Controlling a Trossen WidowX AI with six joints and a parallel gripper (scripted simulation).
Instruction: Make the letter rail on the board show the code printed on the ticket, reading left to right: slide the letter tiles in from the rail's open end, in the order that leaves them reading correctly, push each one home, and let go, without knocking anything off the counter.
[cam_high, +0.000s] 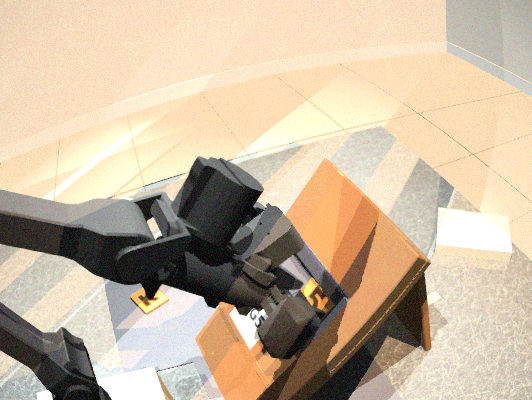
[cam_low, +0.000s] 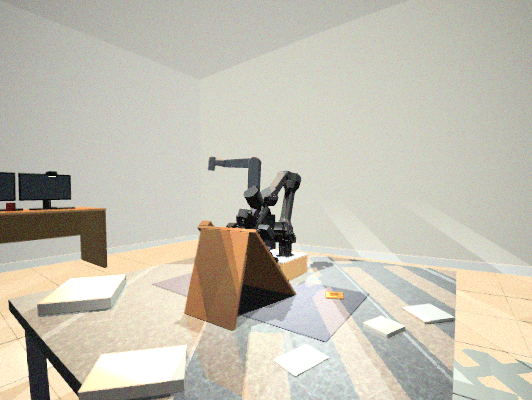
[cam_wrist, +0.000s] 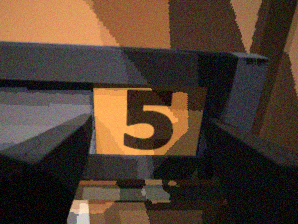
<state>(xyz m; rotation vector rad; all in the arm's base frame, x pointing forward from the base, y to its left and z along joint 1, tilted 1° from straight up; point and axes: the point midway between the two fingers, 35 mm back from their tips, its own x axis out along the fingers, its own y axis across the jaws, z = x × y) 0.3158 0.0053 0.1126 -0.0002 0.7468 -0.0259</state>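
Obs.: 5 tile (cam_high: 315, 296) (cam_wrist: 148, 121) upright to the wrist view, seated in the rail (cam_high: 323, 276) (cam_wrist: 75, 64) on the board (cam_high: 360, 225) (cam_low: 215, 275). End effector (cam_high: 304, 301) (cam_wrist: 149, 124) astride it, fingers just spread: a finger at 9 o'clock, close against or touching the tile's edge, the other at 3, a thin dark gap beside it. Grip judged released, only barely

Key relation: tile between the fingertips; rail's long axis runs 9 to 3 o'clock in the wrist view, about 11 to 5 from the top. Finger spread lies along that same axis, so a sideways drift could drag the tile; next move should be straight back off the board face, after a little more opening. Rail's end block near, at 3 o'clock; full seating not certain

K tile (cam_high: 157, 302) (cam_low: 334, 295) flat on the mat (cam_high: 145, 340) (cam_low: 320, 320), about 9 o'clock of the end effector from the top. Ticket (cam_high: 245, 327) partly hidden, "G5" legible. Est.: early stage, first tile placed
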